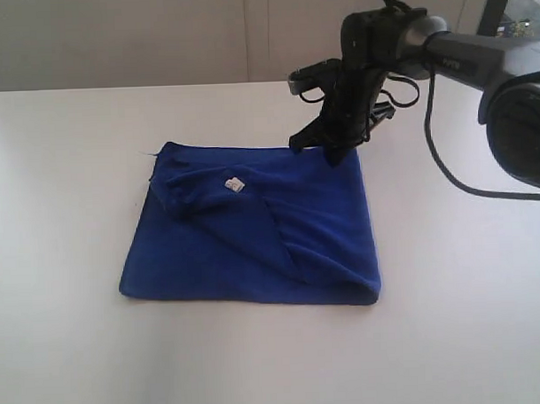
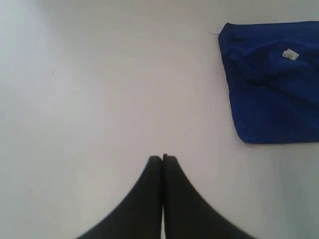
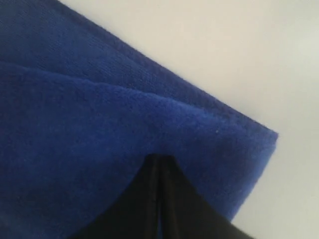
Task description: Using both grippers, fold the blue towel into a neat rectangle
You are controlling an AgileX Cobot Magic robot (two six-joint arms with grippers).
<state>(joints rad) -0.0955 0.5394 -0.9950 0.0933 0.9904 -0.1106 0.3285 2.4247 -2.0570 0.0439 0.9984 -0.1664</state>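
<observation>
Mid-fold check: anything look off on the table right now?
Yes. The blue towel lies askew on top: its upper layer bunches by the white tag near the far left corner, and a diagonal ridge runs toward the near right, so it is no flat rectangle.

Lab-like test room: plain white table (image 1: 71,351), pale panelled wall (image 1: 158,37).
</observation>
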